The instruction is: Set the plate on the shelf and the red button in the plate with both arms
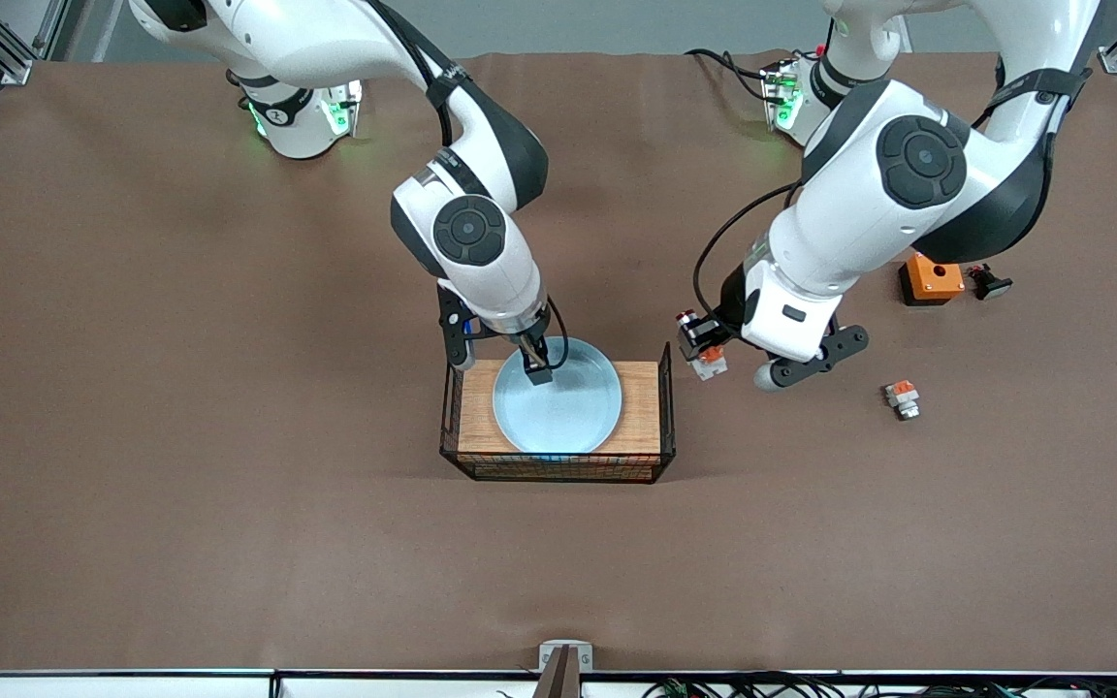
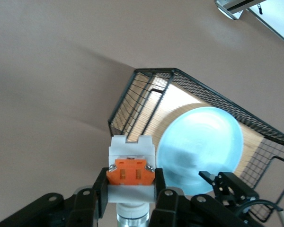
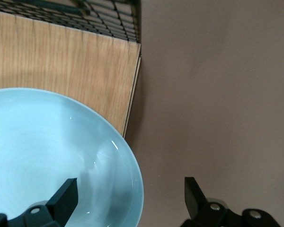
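Note:
The pale blue plate [image 1: 558, 399] lies flat on a wooden board inside a black wire basket [image 1: 667, 412]. My right gripper [image 1: 536, 365] is open, and its fingers straddle the plate's rim farthest from the front camera; in the right wrist view [image 3: 128, 194] one finger is over the plate [image 3: 52, 156] and one is outside it. My left gripper [image 1: 704, 351] is shut on the red button [image 1: 710, 361], held in the air just beside the basket's end toward the left arm. The left wrist view shows the button [image 2: 131, 163] between the jaws [image 2: 131, 189], with the plate [image 2: 199, 144] beside it.
An orange square box [image 1: 931, 279] and a small black piece [image 1: 990, 282] sit toward the left arm's end. A shorter white-and-orange piece [image 1: 902, 398] lies nearer the front camera than they do. The basket's wire walls [image 2: 132, 97] stand up around the board [image 3: 71, 61].

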`<state>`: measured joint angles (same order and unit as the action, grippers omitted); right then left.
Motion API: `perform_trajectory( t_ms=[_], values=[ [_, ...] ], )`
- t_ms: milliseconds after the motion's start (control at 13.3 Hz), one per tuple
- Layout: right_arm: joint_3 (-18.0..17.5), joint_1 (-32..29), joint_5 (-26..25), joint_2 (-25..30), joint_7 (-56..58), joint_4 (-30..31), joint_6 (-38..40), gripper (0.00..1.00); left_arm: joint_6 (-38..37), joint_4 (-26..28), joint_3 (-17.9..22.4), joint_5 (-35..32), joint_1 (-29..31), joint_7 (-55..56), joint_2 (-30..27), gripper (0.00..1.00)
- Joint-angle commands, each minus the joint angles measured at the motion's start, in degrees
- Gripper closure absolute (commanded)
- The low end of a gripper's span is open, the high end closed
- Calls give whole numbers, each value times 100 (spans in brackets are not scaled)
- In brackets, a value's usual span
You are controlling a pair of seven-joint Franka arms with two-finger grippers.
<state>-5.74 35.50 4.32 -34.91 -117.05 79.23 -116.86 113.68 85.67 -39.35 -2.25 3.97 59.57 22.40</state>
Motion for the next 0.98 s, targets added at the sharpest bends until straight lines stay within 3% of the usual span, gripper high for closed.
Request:
perform_trajectory(
  t_ms=[0,75,301,376,602,903],
  values=[
    [-41,-35,-54,28,-90,-548,706,0,58,-402,24,-485,-282,466,361,100],
    [-68,-35,-63,46,-90,-628,970,0,110,-411,24,-618,-361,641,458,100],
    [-68,-35,-54,834,259,-611,1655,0,489,-682,33,-716,-624,1134,826,100],
    [-59,-35,-54,1133,635,-602,2232,0,489,-831,76,-724,-765,1222,958,100],
    [-41,-332,-19,1924,2102,-462,3342,0,699,-929,908,-707,-1650,1574,1012,100],
    [-33,-798,-19,3741,3983,1414,3005,0,1016,-1087,2095,-707,-2872,1724,1275,100]
  ],
)
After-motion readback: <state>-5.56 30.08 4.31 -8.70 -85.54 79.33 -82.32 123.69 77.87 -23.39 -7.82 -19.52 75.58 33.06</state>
